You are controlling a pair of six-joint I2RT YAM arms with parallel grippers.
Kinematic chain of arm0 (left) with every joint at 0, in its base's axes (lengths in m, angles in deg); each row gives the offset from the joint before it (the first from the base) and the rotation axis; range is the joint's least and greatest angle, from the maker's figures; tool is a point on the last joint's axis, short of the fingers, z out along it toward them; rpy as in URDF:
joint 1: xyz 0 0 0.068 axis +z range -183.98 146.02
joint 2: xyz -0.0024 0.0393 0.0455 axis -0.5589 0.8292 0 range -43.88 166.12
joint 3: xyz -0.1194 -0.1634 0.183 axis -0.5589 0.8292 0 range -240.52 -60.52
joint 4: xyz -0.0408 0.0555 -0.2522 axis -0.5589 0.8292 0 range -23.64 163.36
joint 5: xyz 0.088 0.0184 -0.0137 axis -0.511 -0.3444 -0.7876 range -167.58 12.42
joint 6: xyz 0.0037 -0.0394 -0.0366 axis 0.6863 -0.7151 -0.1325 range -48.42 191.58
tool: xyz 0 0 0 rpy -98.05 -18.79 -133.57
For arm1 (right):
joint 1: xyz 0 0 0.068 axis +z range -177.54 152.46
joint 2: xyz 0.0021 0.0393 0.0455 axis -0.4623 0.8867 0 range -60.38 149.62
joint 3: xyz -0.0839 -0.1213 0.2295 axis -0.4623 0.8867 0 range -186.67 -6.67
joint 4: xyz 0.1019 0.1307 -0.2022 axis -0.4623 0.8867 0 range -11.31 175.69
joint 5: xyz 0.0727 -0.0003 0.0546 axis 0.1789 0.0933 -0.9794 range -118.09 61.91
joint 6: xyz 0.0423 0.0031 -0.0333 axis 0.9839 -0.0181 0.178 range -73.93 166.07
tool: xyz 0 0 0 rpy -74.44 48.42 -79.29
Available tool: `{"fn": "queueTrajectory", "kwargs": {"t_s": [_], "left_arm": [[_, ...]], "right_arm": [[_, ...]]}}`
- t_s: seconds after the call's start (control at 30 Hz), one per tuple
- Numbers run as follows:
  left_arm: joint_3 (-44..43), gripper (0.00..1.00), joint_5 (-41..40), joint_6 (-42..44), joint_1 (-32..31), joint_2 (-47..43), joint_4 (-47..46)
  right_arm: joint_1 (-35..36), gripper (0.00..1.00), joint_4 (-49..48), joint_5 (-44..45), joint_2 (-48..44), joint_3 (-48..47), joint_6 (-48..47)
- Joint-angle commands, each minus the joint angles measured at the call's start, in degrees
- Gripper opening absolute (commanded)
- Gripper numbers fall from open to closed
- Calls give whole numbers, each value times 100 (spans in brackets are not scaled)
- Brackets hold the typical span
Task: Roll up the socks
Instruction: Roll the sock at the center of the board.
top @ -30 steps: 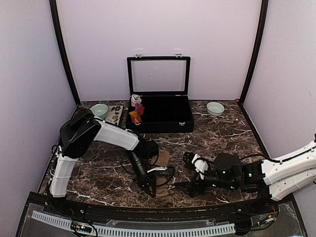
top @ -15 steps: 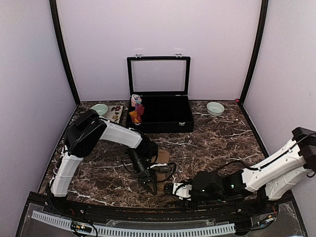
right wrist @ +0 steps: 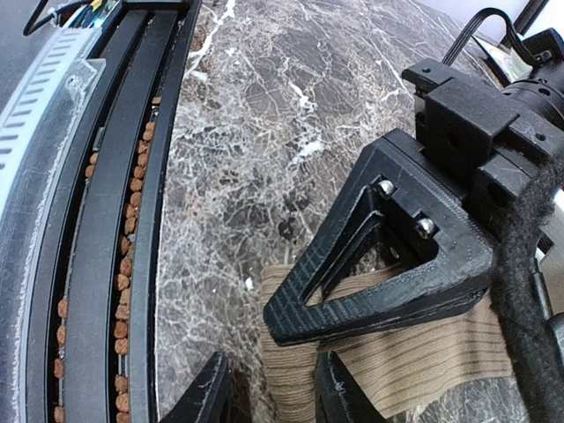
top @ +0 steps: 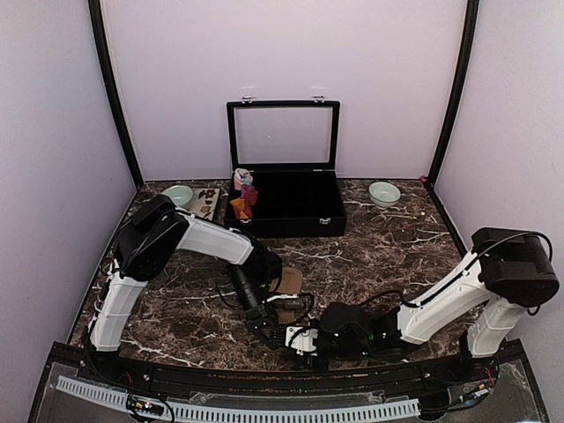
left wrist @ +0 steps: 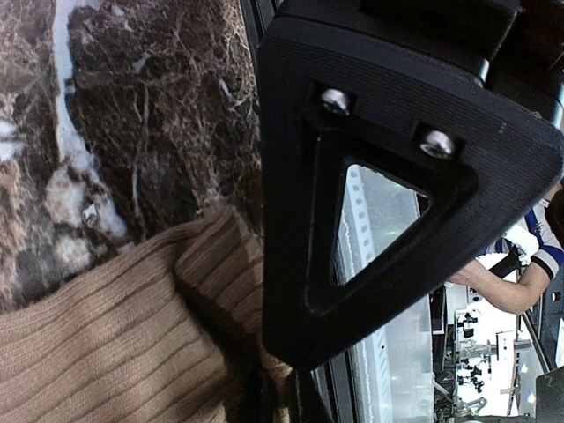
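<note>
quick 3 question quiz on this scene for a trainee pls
1. True or false: the black case at the back is shut.
2. Which sock does the left end effector grip? A. tan sock B. red-maroon sock C. pink sock
3. Fill in: the right end effector, at the sock's near edge, is ____ (open or shut).

Key: 1 false, its lid stands up; 2 A; 3 open.

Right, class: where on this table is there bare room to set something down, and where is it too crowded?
Bare tabletop lies between the black case, the right bowl and the right arm; also left of the tan sock, beside the left arm. Crowded: the front middle, where the left gripper and right gripper meet at the sock.
</note>
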Motion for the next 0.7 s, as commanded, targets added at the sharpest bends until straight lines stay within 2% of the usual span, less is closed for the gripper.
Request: {"fn": "queueTrajectory", "kwargs": {"t_s": [0.0,0.13,0.27,0.5,0.6,0.67], "left_arm": [[307,1,-1224,-12,128,200,-278],[290,1,-1275,4,107,200,-294],[271,1,-1271,8,102,184,-271],[305,2,-1404,2,102,151,-297],[306,10,-1509,-104,102,102,-424],[307,23,-1600,-191,102,27,-519]], "right_arm": [[-118,33,-714,-133,156,51,13],[-164,38,-917,-32,262,122,64],[-174,36,-1001,-142,389,173,154],[-174,16,-1084,-165,415,371,429],[-173,9,-1196,-59,447,433,575],[-174,4,-1207,-46,494,420,688]]}}
